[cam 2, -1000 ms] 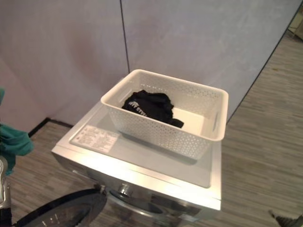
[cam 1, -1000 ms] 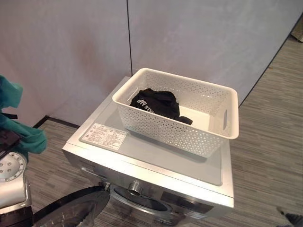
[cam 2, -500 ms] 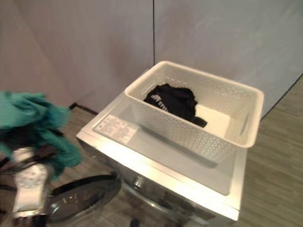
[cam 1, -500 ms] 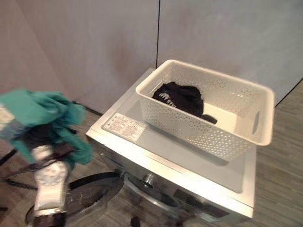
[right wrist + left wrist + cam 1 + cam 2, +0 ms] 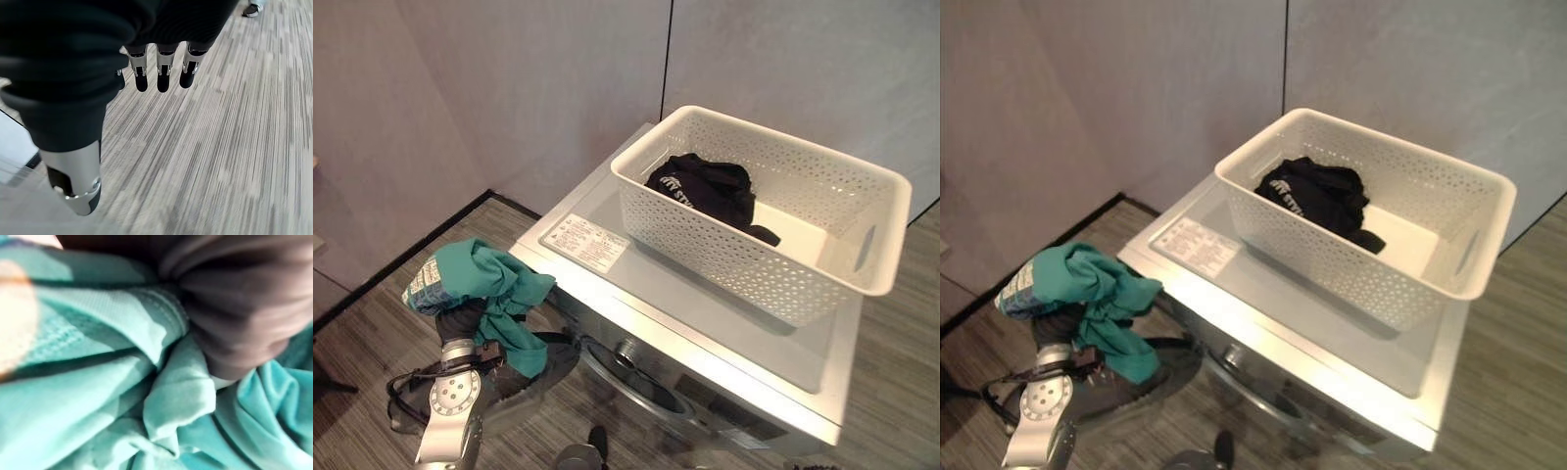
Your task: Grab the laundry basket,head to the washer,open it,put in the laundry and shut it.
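A white perforated laundry basket (image 5: 773, 264) is resting level on the flat top of a silver front-loading washer (image 5: 705, 338), toward its back right side. A crumpled black garment with white lettering (image 5: 710, 191) is lying in the basket's far left corner, the pale floor of the basket being left bare beside it. A bunched teal garment (image 5: 484, 294) is being held up in front of the washer's left side, above the round dark door (image 5: 543, 367), which is hanging open.
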